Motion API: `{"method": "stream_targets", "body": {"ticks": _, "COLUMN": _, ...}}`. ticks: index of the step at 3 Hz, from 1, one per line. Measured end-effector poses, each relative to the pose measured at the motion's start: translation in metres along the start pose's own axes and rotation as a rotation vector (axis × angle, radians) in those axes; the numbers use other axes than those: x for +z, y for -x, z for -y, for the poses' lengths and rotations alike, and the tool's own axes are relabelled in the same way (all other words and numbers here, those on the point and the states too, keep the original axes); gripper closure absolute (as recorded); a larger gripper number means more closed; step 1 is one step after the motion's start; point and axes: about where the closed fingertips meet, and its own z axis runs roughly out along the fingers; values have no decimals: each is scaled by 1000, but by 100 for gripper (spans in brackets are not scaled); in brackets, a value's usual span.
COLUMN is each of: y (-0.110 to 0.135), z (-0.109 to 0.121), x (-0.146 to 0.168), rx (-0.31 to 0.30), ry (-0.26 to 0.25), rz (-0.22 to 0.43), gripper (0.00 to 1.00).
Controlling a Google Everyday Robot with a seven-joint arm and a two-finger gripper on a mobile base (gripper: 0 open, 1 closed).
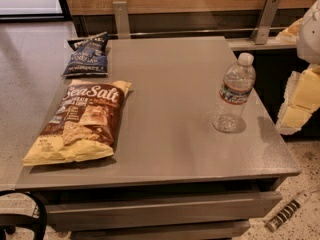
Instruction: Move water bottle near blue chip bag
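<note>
The water bottle (234, 94), clear and ribbed with a white cap and a red, white and blue label band, stands upright near the right edge of the grey table (175, 134). The blue chip bag (88, 55), dark navy with white lettering, lies at the table's far left corner. My gripper (295, 106), white and pale yellow, hangs just off the table's right edge, to the right of the bottle and apart from it. It holds nothing that I can see.
A larger brown and yellow "Sea Salt" bag (80, 121) lies on the left side of the table, in front of the blue bag. A wooden counter with metal brackets (265, 19) runs behind the table. A dark curved object (30, 209) sits at the lower left.
</note>
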Motion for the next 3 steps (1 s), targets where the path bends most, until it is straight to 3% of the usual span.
{"method": "stream_targets", "body": {"ticks": 1, "y": 0, "z": 0, "x": 0, "rx": 0, "ry": 0, "rz": 0, "gripper": 0}}
{"method": "stream_targets", "body": {"ticks": 2, "y": -4, "z": 2, "x": 6, "rx": 41, "ry": -10, "rz": 53, "gripper": 0}}
{"method": "stream_targets", "body": {"ticks": 3, "y": -15, "z": 7, "x": 26, "rx": 183, "ry": -40, "rz": 216, "gripper": 0}}
